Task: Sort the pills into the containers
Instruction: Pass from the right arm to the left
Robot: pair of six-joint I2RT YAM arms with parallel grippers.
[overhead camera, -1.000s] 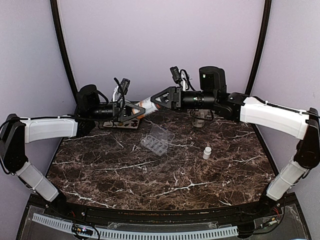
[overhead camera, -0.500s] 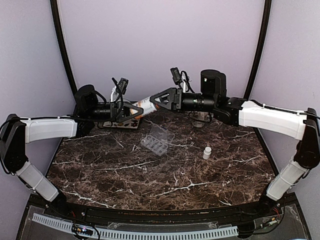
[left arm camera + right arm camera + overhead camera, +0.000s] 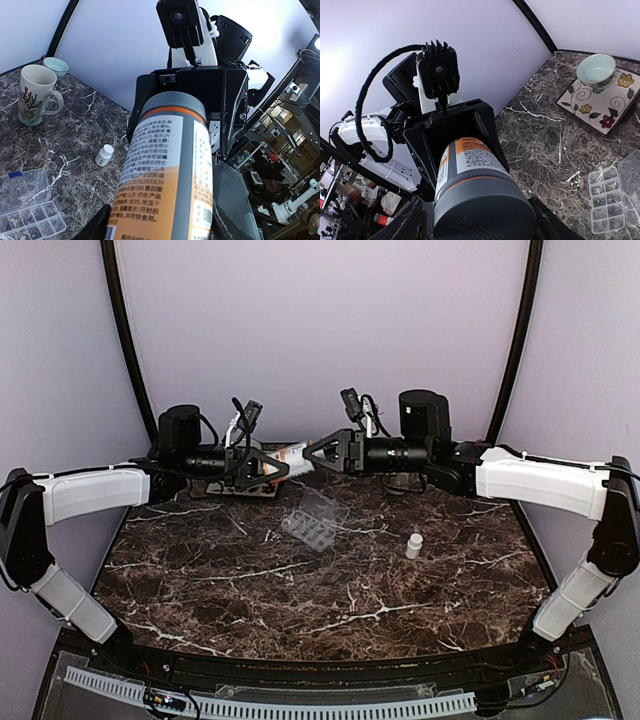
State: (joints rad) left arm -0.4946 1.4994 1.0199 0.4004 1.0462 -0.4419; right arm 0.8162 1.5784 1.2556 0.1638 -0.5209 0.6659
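An orange pill bottle [image 3: 290,454] with a grey-looking cap hangs level in the air over the back of the table. My left gripper [image 3: 279,466] is shut on its labelled body [image 3: 165,170]. My right gripper [image 3: 309,452] faces it from the other side. Its fingers flank the cap [image 3: 480,205] with slim gaps, so it stands open. The clear pill organizer [image 3: 312,525] lies below on the marble, lid swung open, also in the left wrist view [image 3: 30,220] and the right wrist view [image 3: 610,200]. No pills show.
A small white bottle [image 3: 413,545] stands right of the organizer. A flowered plate [image 3: 600,105] with a pale bowl [image 3: 595,70] sits at the back left. A tall mug [image 3: 35,95] stands at the back right, behind my right arm.
My left gripper has closed onto the bottle's body. The right gripper's jaws have widened around the cap. The bottle now sits more level.
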